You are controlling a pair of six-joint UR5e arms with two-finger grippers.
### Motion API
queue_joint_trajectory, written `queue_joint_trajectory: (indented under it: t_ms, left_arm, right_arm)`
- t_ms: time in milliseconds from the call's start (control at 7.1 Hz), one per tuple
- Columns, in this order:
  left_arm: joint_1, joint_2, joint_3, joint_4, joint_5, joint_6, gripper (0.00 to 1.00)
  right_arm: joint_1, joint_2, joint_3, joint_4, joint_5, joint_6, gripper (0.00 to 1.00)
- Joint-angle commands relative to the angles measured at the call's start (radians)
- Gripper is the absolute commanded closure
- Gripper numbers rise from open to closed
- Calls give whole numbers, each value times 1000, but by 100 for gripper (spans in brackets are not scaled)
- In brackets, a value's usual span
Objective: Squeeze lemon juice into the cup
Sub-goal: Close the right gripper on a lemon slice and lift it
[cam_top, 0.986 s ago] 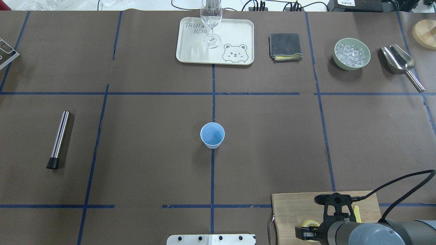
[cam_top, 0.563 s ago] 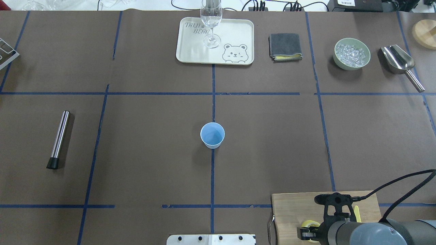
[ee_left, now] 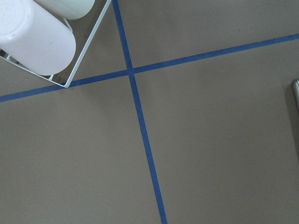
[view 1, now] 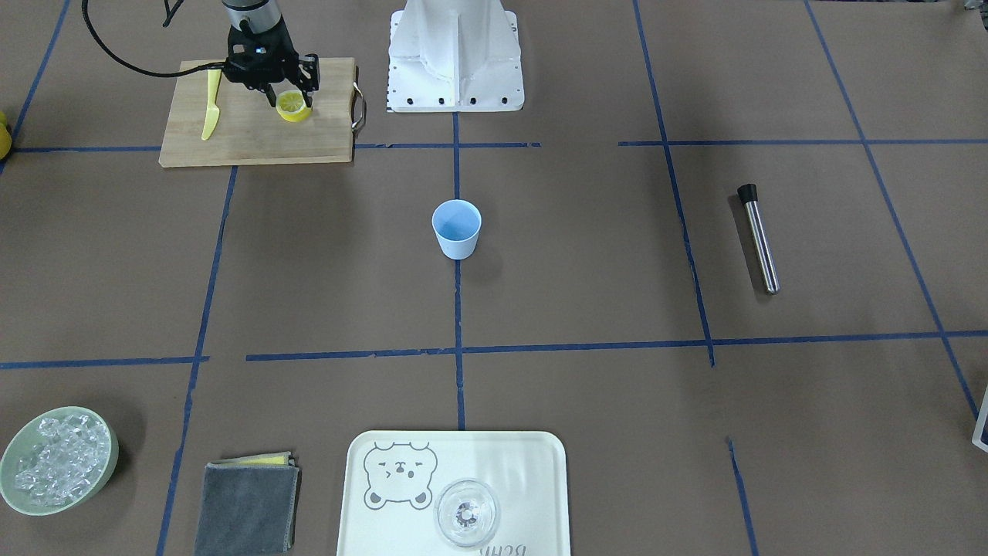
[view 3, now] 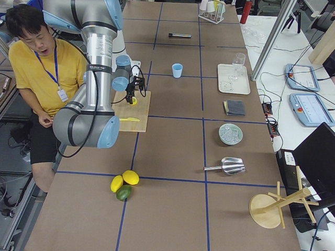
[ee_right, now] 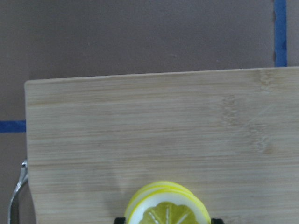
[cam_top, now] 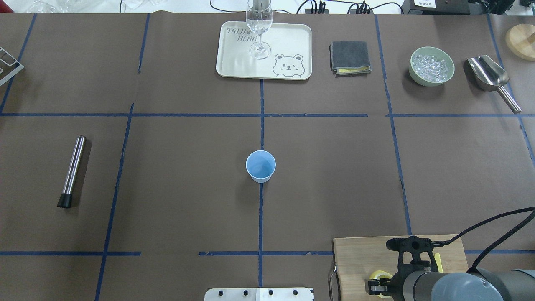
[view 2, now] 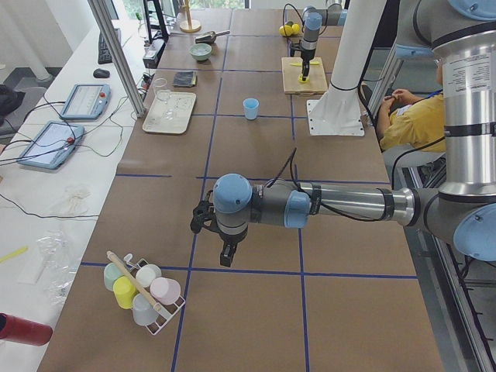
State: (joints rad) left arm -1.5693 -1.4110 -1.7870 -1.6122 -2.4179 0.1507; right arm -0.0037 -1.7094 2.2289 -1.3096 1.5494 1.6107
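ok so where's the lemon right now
In the front-facing view the lemon sits upper left on the wooden cutting board, flanked by the right gripper, with the yellow knife to its left.

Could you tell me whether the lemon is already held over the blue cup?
No, the lemon sits on the cutting board between the fingers of the right gripper, well apart from the cup.

The cream tray (cam_top: 234, 62) carries grey printed lettering in one corner, beside a drawn bear face. Its lower line reads "BEAR"; the upper looks like "TAIJI", partly hidden behind the wine glass (cam_top: 259, 29).
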Motion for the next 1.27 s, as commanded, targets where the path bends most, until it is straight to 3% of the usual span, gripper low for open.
queue_joint_trajectory:
  t_ms: [0,1127]
  left_arm:
    - [0,1,-2,0,-1,0,0]
    - [0,21,-15,0,-1,1,0]
  right_arm:
    - [5,-10,32,-2,8,0,58]
    - [16,-22,69,-10,9,2,53]
